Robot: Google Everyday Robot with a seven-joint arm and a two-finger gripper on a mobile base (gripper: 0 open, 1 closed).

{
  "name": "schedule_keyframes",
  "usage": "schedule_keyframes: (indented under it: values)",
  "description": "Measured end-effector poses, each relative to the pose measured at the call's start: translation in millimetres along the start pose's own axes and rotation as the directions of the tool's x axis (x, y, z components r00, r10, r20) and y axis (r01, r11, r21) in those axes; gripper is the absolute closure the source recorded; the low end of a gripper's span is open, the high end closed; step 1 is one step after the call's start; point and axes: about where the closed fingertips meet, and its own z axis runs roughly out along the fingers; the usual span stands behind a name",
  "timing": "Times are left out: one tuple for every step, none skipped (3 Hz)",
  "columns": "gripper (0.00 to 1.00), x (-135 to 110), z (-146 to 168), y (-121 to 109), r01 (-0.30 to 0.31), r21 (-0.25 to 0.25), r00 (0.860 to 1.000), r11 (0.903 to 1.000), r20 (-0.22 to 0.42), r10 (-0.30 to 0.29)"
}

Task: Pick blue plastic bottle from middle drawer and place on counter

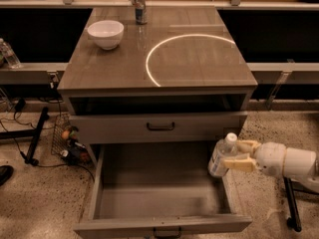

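Observation:
The blue plastic bottle [222, 156] is a slim clear bottle with a white cap and pale label. It is upright and held above the right side of the open middle drawer [104, 203]. My gripper [238, 155] comes in from the right on a white arm and is shut on the bottle, its cream fingers [238, 164] on either side of the bottle's body. The drawer box below looks empty. The counter [199, 59], grey-brown with a bright white arc, lies above and behind.
A white bowl [105, 34] sits at the counter's back left and a silver drink can [140, 5] at the back middle. A shallower closed drawer front with a black handle [160, 127] is above the open drawer. Cables and a stand [35, 138] lie on the floor at left.

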Motion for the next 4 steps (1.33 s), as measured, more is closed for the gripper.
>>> schedule_keyframes:
  values:
    - [1.00, -6, -2, 1, 0.010, -0.007, 1.000, 0.9999, 0.002, -0.010]
    - [1.00, -6, -2, 1, 0.010, -0.007, 1.000, 0.9999, 0.001, -0.010]
    - [1.00, -91, -26, 4, 0.130, 0.035, 0.991, 0.9908, 0.013, -0.131]
    - [1.00, -197, -58, 5, 0.247, 0.101, 0.968, 0.9638, 0.025, -0.251]
